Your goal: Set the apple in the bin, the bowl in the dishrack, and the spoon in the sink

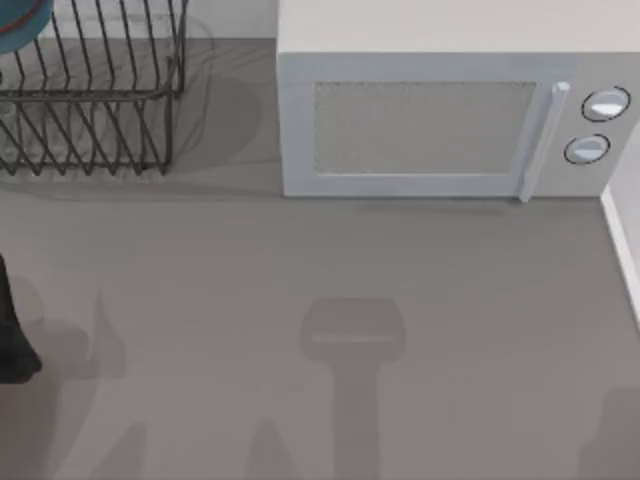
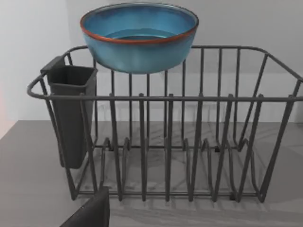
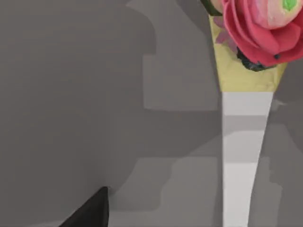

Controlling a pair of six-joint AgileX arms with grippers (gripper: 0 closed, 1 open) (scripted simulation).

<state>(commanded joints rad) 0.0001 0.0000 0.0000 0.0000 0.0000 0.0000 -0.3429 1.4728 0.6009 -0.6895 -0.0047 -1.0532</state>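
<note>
Grey tabletop (image 1: pixel 300 270), microwave (image 1: pixel 440 120) at back. Blue bowl (image 2: pixel 139 37) sits atop black wire dishrack (image 2: pixel 165 137), back left. Left arm (image 1: pixel 12 330) at left edge; jaw state of either gripper: cannot tell.

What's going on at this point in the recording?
The bowl sits at the top of the dishrack, at its back edge, with nothing gripping it, so that part of the task looks done. The dishrack stands at the table's far left, beside the microwave. The left arm is at the table's left edge, its wrist camera facing the rack. The right wrist view shows a pink flower over the grey table.
</note>
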